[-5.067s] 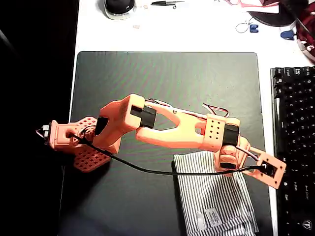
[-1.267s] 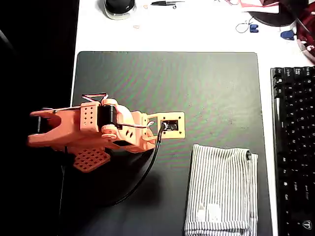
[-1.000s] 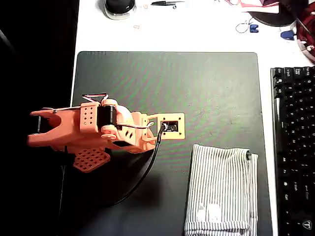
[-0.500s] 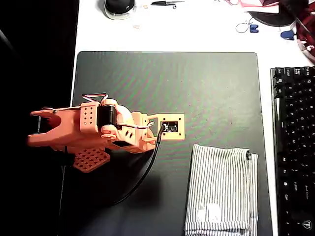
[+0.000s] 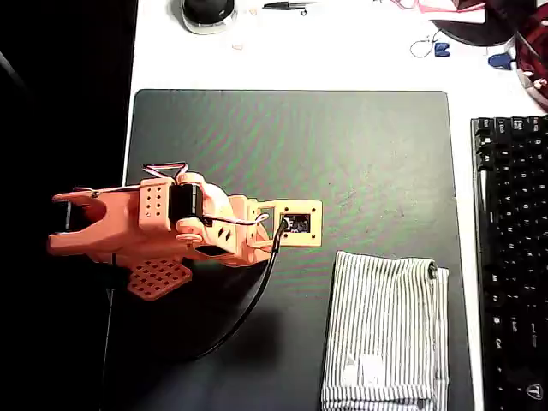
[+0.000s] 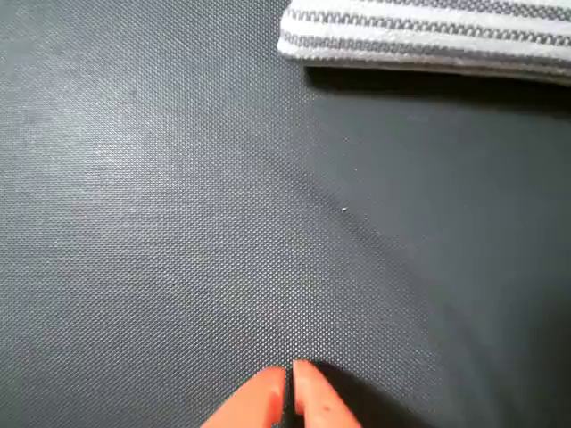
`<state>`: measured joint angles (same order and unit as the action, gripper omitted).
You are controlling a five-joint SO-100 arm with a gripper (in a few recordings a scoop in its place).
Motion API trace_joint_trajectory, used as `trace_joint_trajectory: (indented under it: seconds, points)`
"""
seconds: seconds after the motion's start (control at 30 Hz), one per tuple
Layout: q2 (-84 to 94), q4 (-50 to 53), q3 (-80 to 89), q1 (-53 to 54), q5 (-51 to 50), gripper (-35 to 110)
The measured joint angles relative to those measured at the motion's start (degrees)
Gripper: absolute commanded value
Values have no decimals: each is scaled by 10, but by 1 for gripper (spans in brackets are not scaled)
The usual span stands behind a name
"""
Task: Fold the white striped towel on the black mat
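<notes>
**Towel folded, arm drawn back**

The towel point(image 5: 385, 330) is seen folded into a narrow rectangle at the mat's point(image 5: 342, 145) lower right corner in the overhead view, reaching its bottom edge. The gripper point(image 6: 290, 397) is held above bare mat near the middle, its tips pressed together and empty. The folding is judged essentially finished; if another fold were wanted, the towel's near edge would have to be reached again.

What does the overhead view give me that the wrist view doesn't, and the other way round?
Overhead alone: the whole folded white striped towel at the lower right of the black mat, its label up, the orange arm folded back at the mat's left, and the keyboard. Wrist alone: the gripper, fingertips together over bare mat. Shared: the towel's edge on the mat.
</notes>
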<state>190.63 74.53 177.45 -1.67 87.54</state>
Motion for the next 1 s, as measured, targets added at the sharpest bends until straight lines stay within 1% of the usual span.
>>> trace_joint_trajectory:
  seconds: [1.0]
  points:
    - [0, 0, 0, 4, -15, 0]
